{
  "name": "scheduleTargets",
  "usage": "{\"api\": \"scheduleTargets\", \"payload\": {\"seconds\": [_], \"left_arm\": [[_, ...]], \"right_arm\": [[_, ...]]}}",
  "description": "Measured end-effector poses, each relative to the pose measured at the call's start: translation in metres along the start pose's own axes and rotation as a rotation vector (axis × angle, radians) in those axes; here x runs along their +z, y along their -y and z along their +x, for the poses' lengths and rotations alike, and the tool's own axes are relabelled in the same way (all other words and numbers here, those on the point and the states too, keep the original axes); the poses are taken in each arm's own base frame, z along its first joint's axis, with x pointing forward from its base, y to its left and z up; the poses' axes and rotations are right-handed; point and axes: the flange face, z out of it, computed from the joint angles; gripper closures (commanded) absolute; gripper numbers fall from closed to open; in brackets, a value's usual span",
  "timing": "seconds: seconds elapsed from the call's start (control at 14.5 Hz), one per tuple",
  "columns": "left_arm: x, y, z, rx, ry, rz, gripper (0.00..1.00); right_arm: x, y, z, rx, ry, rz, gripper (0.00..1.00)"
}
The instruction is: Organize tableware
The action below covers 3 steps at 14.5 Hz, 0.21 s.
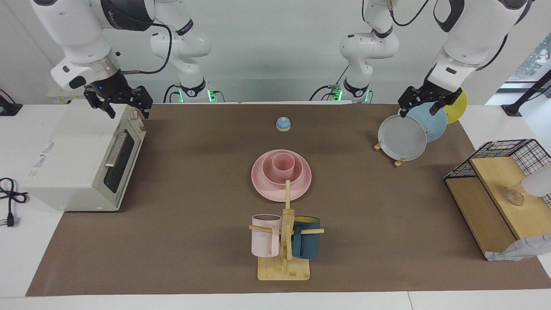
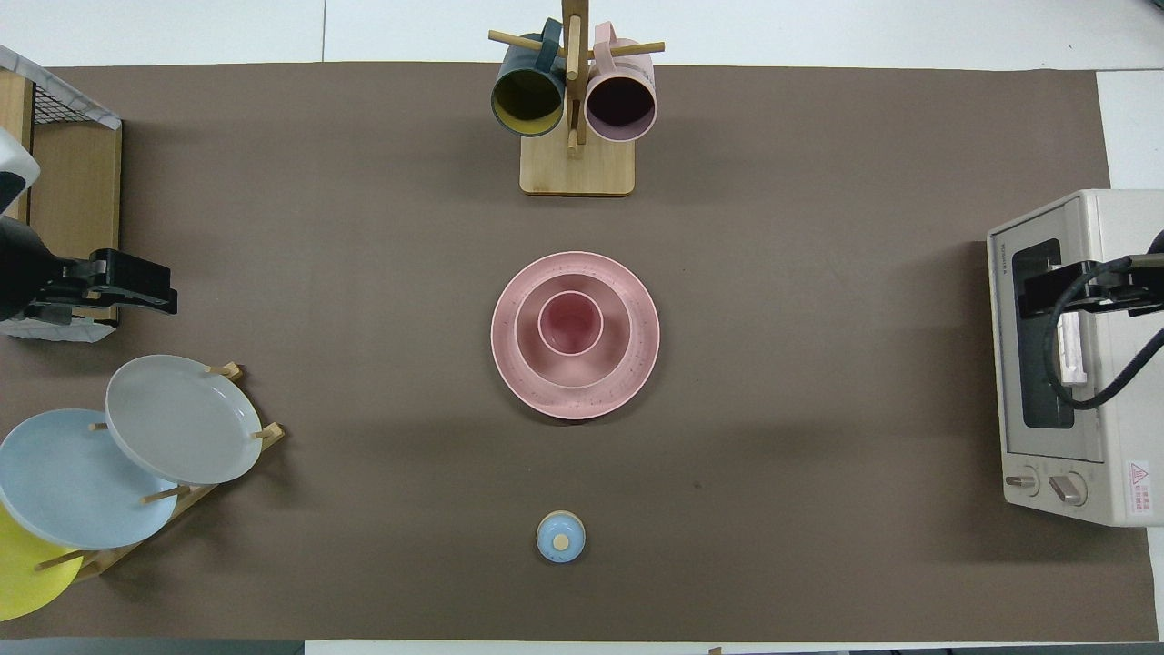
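Observation:
The matte pink set is stacked at the middle of the brown mat. The wide plate [image 1: 262,189] [image 2: 637,364] lies flat, the bowl [image 1: 269,175] [image 2: 532,350] sits on it, and the small cup [image 1: 283,163] [image 2: 570,323] stands upright in the bowl. My left gripper [image 1: 421,108] [image 2: 136,282] hangs open and empty over the plate rack at the left arm's end. Open and empty too, my right gripper [image 1: 127,110] [image 2: 1046,291] hangs over the toaster oven. Neither touches the set.
A toaster oven [image 1: 82,155] [image 2: 1073,364] stands at the right arm's end. The rack of grey [image 1: 402,137], blue and yellow plates and a wire shelf [image 1: 495,189] stand at the left arm's end. A mug tree [image 1: 285,241] stands farther out than the set, and a small blue bell [image 1: 283,124] nearer.

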Motion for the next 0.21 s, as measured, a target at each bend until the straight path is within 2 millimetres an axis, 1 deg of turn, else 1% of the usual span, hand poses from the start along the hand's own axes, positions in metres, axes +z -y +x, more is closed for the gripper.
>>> {"api": "scheduleTargets", "payload": {"seconds": [0.21], "left_arm": [[-0.0002,-0.0017,0.0000,0.004,-0.002,0.000,0.00]], "right_arm": [[0.0000,0.0000,0.0000,0.000,0.000,0.000,0.00]]}}
